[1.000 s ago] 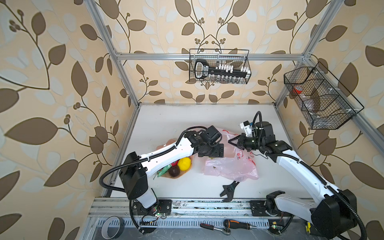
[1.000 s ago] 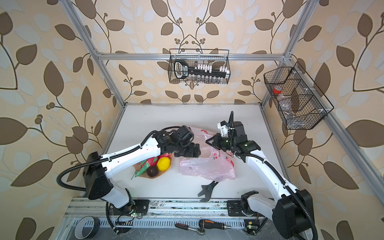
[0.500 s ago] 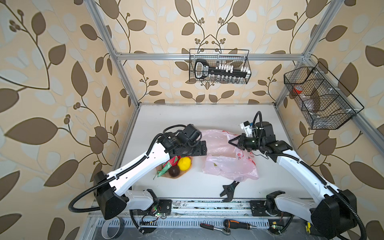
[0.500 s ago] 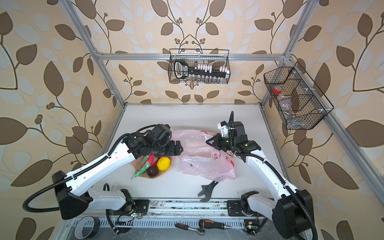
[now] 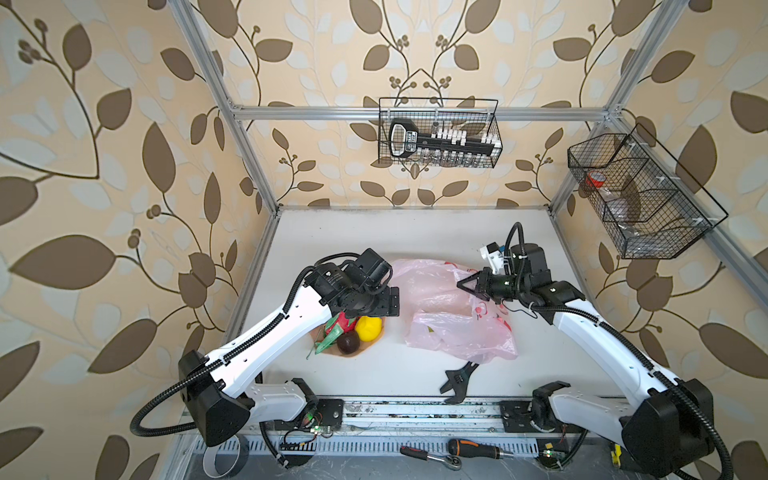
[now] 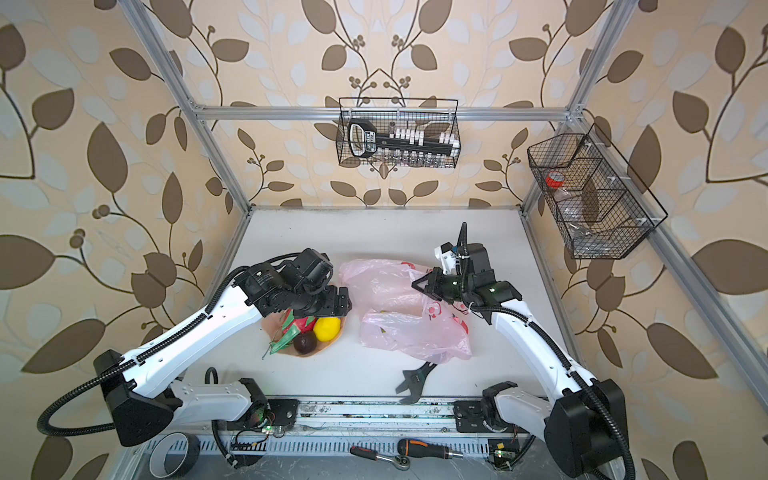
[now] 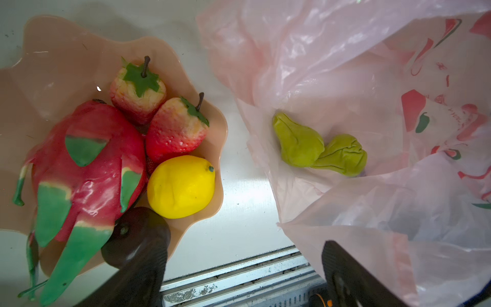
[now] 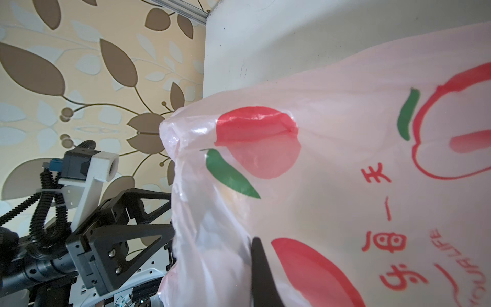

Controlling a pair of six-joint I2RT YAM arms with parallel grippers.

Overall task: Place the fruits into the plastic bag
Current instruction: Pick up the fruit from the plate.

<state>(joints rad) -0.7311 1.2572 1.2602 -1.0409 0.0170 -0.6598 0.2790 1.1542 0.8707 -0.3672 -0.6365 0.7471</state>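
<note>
Five fruits (image 7: 87, 164) near left gripper (image 7: 241, 234)

This is a robotics lab test cell. Beige wallpaper with brown leaves (image 5: 104, 166) covers panels set in a frame of silver aluminium bars (image 5: 332, 112). Two white-and-black robot arms (image 5: 270, 336) (image 5: 602, 340) are bolted to a metal rail (image 5: 415, 409) at the front of a plain white worktop (image 5: 415, 232). Black wire baskets (image 5: 496, 137) (image 5: 665, 232) hang on the walls, one holding a black socket set (image 5: 440, 143). A black adjustable wrench (image 5: 457, 384), a steel ratchet (image 5: 432, 457), an orange-and-black screwdriver (image 5: 478, 448) and a dark tape roll (image 6: 193, 449) lie along the front.
</note>
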